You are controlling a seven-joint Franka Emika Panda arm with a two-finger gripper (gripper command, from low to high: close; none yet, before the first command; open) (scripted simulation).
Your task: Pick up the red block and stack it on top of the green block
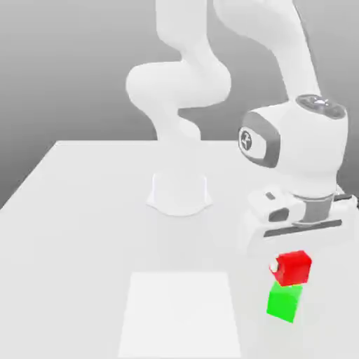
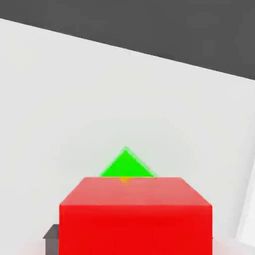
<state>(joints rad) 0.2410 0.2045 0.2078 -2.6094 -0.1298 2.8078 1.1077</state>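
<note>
the arm hung over the lower right of the exterior view, and the fingers (image 1: 289,258) were pinching the red block (image 1: 292,268) between them, narrow and tight on its sides. the block sat in the air, directly under the hand, clear of the white counter (image 1: 84,210).

and here was the relation that mattered: the green block (image 1: 285,302) lay on the counter straight beneath the red one, at the lower right of that view, the 2 looking close to touching, though contact couldn't be told from here. the green one looked turned a little against the red.

from the hand view the red block (image 2: 135,214) sat across the lower middle of the frame, and a green corner (image 2: 125,164) poked out just above its top edge, near centre. so the target looked to lie almost dead below the load, offset only slightly. no long axis to worry about, both were cubes. my read: a short straight drop, then release.
</note>
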